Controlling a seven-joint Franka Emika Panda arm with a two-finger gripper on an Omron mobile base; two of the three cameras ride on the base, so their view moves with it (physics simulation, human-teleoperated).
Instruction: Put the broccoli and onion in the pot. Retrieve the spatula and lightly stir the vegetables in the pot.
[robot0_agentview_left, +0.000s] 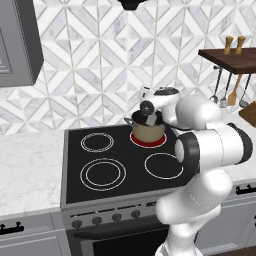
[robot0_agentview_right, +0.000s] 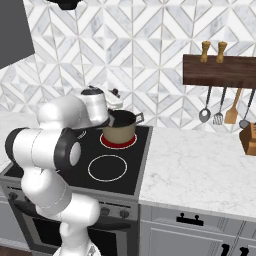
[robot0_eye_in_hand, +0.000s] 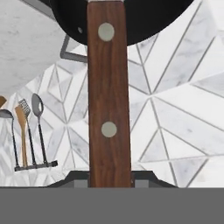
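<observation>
Wooden-handled spatula clamped in end effector over pot.

The spatula handle looked like dark, smooth wood with two dull metal rivets. The pot had a matt tan wall and dark inside. The stovetop was glossy black glass, the tabletop pale polished marble, the backsplash marble tile.

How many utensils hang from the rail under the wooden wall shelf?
4: a spoon, a slotted turner, a wooden spatula, then a ladle at the right end.
</observation>
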